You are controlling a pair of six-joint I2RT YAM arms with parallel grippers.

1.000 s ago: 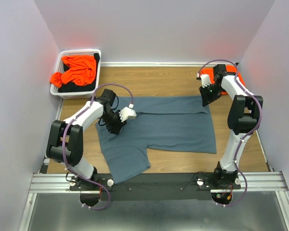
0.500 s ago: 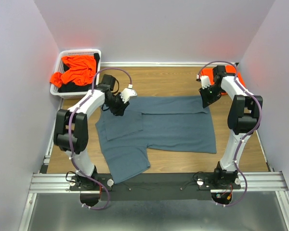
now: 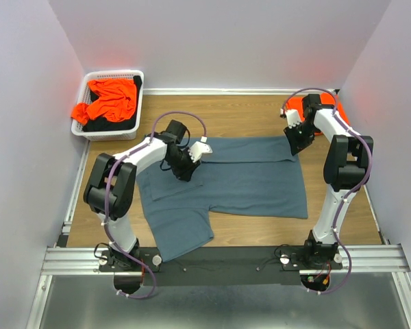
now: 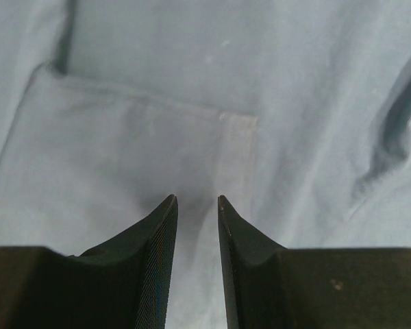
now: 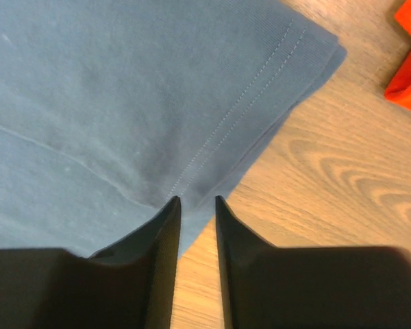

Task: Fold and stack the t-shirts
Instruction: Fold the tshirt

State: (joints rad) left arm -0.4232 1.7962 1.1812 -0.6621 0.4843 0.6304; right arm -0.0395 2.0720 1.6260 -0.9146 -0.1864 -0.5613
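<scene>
Hazards at this step concern the slate blue-grey t-shirt (image 3: 253, 185), which lies spread flat across the middle of the bench (image 3: 240, 113) with one sleeve (image 4: 123, 151) turned in over the body.

My left jaws hang directly above that sleeve's hemmed end, a narrow gap between them, nothing held. My right jaws stand over the stitched hem (image 5: 253, 89) at the shirt corner nearest the far right corner of the bench. They are likewise a little apart, with no cloth visibly clamped.

1. If the left jaws descend and close here, they will probably pinch sleeve and body layers together. A lift would then drag the whole shirt and undo the fold.
2. The right jaws sit at the very edge. A shallow bite may slip off the hem and leave the fold skewed.
3. A pull toward the far right corner could push the shirt into the orange t-shirt (image 5: 409, 65) lying there.

More orange t-shirts (image 3: 113, 99) wait in the white basket (image 3: 116, 74) at the far left corner.
</scene>
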